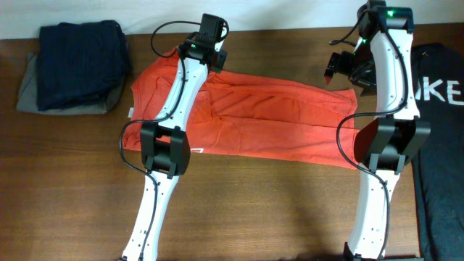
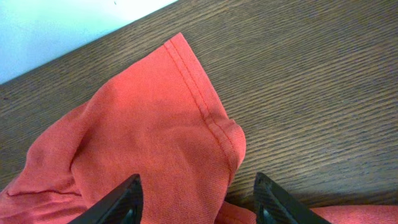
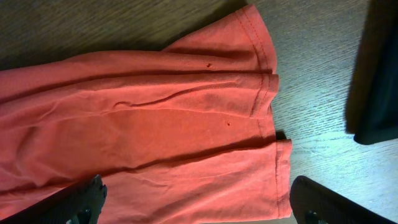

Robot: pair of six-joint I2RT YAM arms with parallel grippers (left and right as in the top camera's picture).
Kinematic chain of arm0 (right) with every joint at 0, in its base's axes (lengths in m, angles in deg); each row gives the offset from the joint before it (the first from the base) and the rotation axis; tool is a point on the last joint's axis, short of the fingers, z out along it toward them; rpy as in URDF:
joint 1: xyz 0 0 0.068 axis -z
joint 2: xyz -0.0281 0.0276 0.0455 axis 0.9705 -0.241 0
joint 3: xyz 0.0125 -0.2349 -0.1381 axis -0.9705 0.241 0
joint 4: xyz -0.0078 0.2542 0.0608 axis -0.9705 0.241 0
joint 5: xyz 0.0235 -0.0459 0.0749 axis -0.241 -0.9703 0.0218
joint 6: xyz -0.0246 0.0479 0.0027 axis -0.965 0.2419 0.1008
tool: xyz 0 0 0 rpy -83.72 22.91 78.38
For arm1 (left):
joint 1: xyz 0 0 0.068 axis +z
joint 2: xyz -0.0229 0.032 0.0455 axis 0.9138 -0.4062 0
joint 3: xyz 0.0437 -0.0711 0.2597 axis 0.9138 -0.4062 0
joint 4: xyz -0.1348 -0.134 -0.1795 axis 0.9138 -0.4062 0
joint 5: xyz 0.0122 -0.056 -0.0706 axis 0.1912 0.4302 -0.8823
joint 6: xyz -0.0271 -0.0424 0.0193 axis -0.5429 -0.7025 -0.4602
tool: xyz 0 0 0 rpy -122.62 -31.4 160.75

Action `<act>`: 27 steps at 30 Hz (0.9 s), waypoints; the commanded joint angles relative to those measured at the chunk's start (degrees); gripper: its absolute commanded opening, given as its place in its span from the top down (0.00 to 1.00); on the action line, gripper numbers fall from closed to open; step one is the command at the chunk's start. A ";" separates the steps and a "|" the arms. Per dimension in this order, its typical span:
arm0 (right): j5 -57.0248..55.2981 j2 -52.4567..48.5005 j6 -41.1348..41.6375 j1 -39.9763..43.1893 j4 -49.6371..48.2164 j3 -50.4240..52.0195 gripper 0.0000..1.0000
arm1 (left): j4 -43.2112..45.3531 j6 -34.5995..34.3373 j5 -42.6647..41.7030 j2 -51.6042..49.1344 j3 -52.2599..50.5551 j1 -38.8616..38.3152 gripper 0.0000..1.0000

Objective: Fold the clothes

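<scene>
Cloth of the one orange-red T-shirt point(image 1: 268, 119), spread across the table point(image 1: 275, 210) middle, looks light and limp; best to take it by the stitched sleeve hem point(image 2: 199, 99) and bottom hem point(image 3: 268, 68). The left gripper point(image 2: 198, 186) and the right gripper point(image 3: 199, 190) have fingers apart above these, clamping nothing; one dark folded pile point(image 1: 80, 65) and one black garment point(image 1: 442, 145) lie aside.

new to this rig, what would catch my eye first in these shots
A bright orange-red T-shirt lies spread across the middle of the wooden table. The left pincer hangs open over a hemmed corner at its top edge, the right pincer open over its right end. A dark folded stack sits far left.
</scene>
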 commanded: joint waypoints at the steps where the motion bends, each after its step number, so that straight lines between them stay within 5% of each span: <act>1: 0.26 1.33 -0.37 -0.26 0.31 -0.22 0.01 | 0.20 1.14 0.39 -0.52 -0.44 0.28 0.44; 12: -0.35 1.33 -0.55 -0.26 0.09 -0.22 0.01 | 0.46 1.14 0.37 -2.62 -0.44 0.31 0.60; 21: -0.33 1.33 -0.55 -0.26 0.11 -0.22 0.01 | 0.63 1.11 -1.22 -2.73 -0.44 0.81 0.63; 27: -0.33 1.33 -0.55 -0.26 0.09 -0.22 0.01 | 0.33 1.09 -1.03 -2.67 -0.28 1.05 0.84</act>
